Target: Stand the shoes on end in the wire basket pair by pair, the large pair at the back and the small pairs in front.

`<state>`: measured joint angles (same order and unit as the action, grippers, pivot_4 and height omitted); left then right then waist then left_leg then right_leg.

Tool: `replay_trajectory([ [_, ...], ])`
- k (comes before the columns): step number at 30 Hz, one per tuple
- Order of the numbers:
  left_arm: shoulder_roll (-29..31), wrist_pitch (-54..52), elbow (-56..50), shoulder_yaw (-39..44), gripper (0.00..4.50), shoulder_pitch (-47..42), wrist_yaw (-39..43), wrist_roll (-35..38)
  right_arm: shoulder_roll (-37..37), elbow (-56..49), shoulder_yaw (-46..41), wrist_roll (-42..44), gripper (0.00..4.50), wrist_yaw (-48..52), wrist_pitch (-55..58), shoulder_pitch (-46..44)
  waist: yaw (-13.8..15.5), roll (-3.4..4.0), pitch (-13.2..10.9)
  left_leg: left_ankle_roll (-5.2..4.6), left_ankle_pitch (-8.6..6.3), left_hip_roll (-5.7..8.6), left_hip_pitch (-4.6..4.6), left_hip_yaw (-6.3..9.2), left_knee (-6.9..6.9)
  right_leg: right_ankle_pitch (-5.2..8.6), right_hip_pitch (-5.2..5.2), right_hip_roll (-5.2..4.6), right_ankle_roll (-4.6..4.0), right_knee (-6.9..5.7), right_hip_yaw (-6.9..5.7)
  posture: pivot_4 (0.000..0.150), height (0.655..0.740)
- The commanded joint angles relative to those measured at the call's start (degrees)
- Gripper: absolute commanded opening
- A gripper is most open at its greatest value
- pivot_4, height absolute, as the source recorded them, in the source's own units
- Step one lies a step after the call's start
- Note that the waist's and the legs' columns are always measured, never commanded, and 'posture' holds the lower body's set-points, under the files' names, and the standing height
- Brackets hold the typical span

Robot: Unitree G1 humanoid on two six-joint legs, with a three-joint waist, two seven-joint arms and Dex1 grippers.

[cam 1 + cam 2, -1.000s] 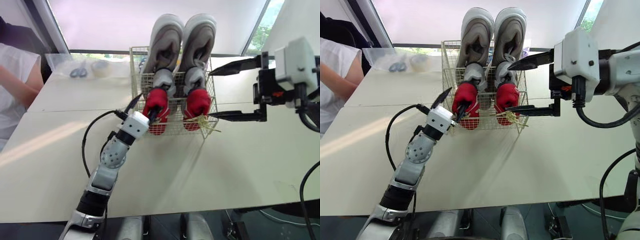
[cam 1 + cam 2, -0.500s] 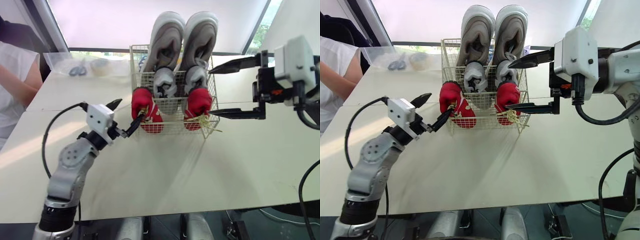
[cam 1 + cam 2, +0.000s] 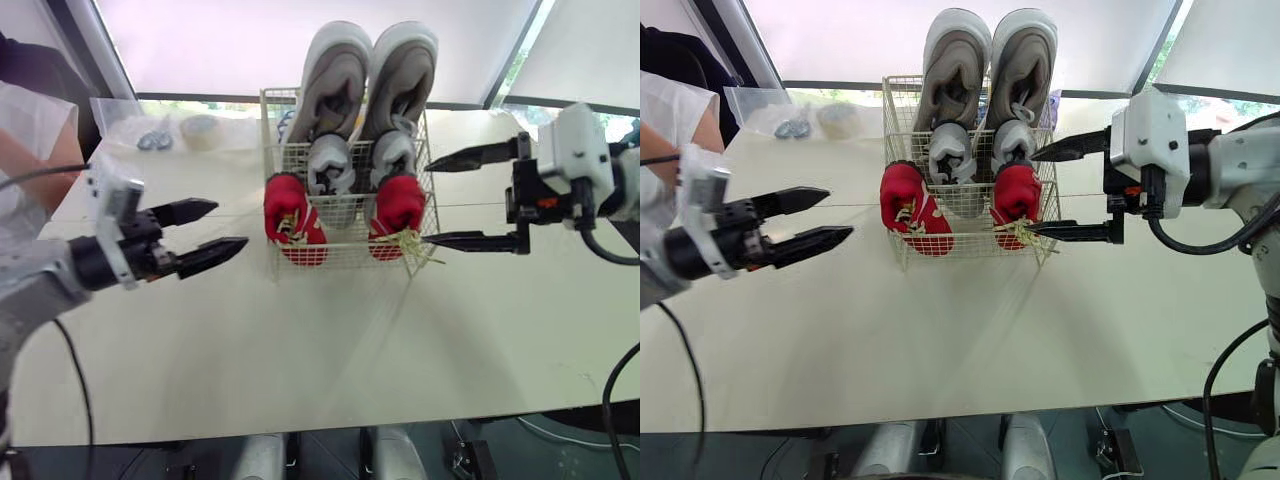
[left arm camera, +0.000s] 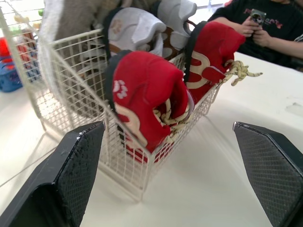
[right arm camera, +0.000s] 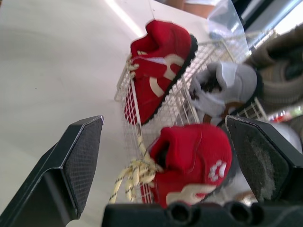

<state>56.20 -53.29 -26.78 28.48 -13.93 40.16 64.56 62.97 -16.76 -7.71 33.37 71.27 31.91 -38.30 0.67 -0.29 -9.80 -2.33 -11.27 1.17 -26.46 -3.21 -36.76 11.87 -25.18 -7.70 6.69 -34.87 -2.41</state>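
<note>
Left gripper (image 3: 222, 226): two black fingers spread, empty, above the pale worktop (image 3: 330, 360), to the left of and apart from the white wire basket (image 3: 347, 252). Right gripper (image 3: 430, 200): fingers spread wide, empty, just beside the basket's right wall. Basket contents, all on end: large grey pair of sneakers (image 3: 370, 80) at the back, small grey pair (image 3: 328, 165) in the middle, small red pair (image 3: 398, 205) in front, its left shoe tilted, a yellowish lace (image 3: 410, 245) hanging at the front right corner.

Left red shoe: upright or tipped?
Tipped: left red shoe leans toward the wire basket's left front corner; right red shoe stands straighter.
</note>
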Motion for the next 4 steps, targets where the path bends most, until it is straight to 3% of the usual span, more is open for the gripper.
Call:
replay_trajectory([
  [1,3.8,-1.0,0.9,5.0,4.48,4.8,5.5,-0.9,2.7,0.3,-5.2,-1.1,4.50,-0.4,-0.3,5.2,-0.1,0.00,0.0,0.01,-0.01,0.00,0.00,-0.01,0.03,0.00,-0.01,-0.01,-0.01,0.05,0.00,0.150,0.7347],
  [4,5.8,-0.3,1.0,6.8,4.48,8.5,8.8,-2.5,3.3,1.3,-7.2,-1.6,4.50,-0.5,-0.8,9.3,-0.1,0.01,0.0,0.06,0.02,-0.07,0.03,-0.08,0.49,-0.22,-0.04,0.01,-0.34,0.54,-0.01,0.150,0.7347],
])
